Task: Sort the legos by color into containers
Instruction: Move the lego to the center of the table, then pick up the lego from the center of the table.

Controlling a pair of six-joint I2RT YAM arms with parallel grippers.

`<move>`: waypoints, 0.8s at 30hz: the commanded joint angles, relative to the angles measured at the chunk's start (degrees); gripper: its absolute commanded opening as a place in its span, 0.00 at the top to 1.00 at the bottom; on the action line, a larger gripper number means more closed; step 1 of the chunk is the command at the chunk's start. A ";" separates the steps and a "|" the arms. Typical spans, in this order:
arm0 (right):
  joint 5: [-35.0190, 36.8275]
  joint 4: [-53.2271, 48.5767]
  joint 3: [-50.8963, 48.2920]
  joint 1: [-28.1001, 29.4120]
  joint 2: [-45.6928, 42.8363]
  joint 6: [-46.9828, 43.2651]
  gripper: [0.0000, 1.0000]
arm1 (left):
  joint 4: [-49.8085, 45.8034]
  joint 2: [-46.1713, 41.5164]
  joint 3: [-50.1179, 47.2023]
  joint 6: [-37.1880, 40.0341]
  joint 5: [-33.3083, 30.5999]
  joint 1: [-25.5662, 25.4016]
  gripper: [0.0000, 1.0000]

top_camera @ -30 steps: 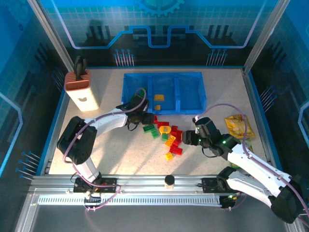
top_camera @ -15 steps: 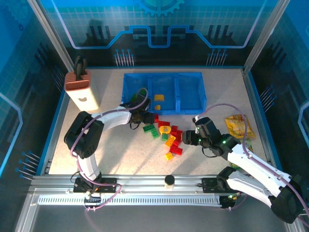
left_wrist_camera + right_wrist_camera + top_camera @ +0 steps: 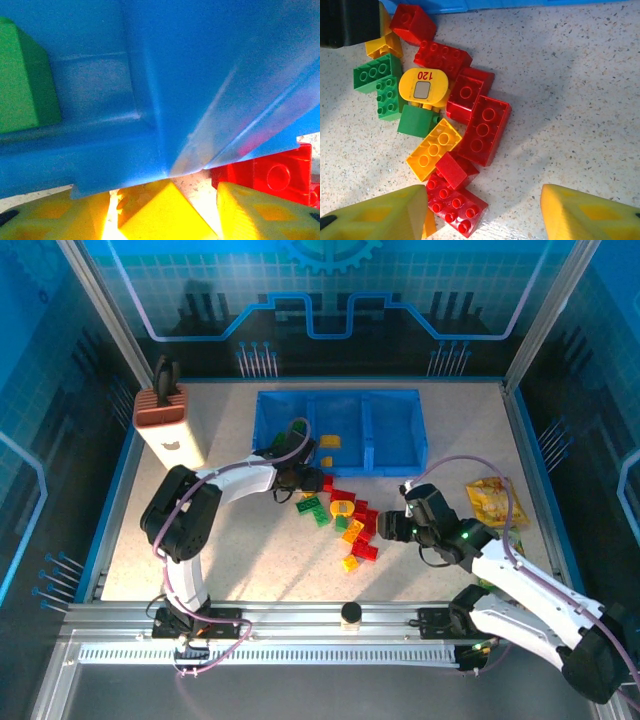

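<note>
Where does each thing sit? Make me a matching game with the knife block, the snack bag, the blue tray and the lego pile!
Things:
1. knife block
2. snack bag
3. blue tray
4. lego pile

Places:
A. right side of the table
B. middle of the table, just in front of the tray
C. far left corner
D. far side, in the middle

Pairs: 1-C, 2-A, 3-D, 4-B
</note>
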 commanded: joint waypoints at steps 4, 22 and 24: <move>0.25 1.07 -1.48 0.70 -0.86 0.95 0.38 | -3.96 0.94 -0.82 -0.82 0.35 0.01 0.41; -0.32 2.39 -1.86 0.70 -0.28 1.52 0.38 | -3.23 -2.01 -4.14 -1.59 0.11 -0.45 0.47; -0.30 2.22 -2.01 0.70 -0.64 1.57 0.38 | -3.67 -2.02 -3.83 -1.42 -0.25 -0.47 0.50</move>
